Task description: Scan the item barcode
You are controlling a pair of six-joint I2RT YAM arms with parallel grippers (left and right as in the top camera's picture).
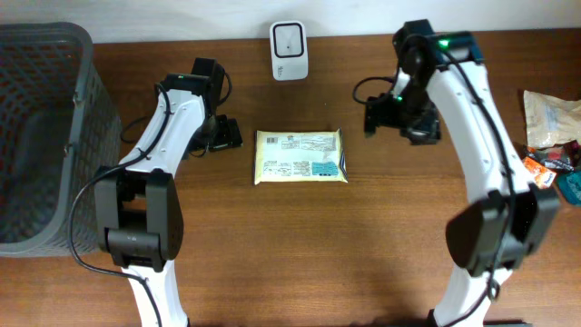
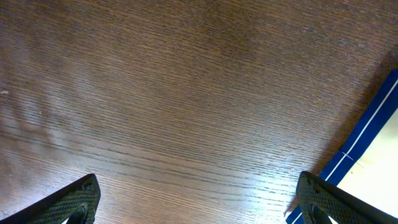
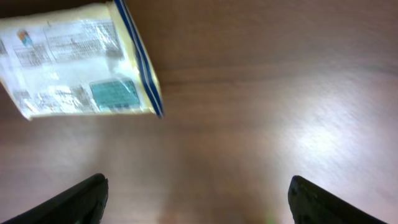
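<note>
**Packet flat mid-table, both grippers spread and clear of it**

The yellow packet [image 1: 300, 156] lies flat at table ctr, printed side up, long edges running left-right. L gripper [image 1: 221, 134] sits just off its left end, not touching. Its fingers are wide apart w/ only bare wood btwn them in the wrist view, and a blue-striped packet edge shows at that frame's right. R gripper [image 1: 374, 116] hangs off the far-right corner, apart from the packet, fingers spread, empty. White scanner [image 1: 289, 38] stands at the far edge, w/ bare wood btwn it and the packet. Basket [image 1: 41, 136] takes the left edge, snack bags [image 1: 549, 123] the right. Near side of the table [image 1: 309, 254] is open wood.
</note>
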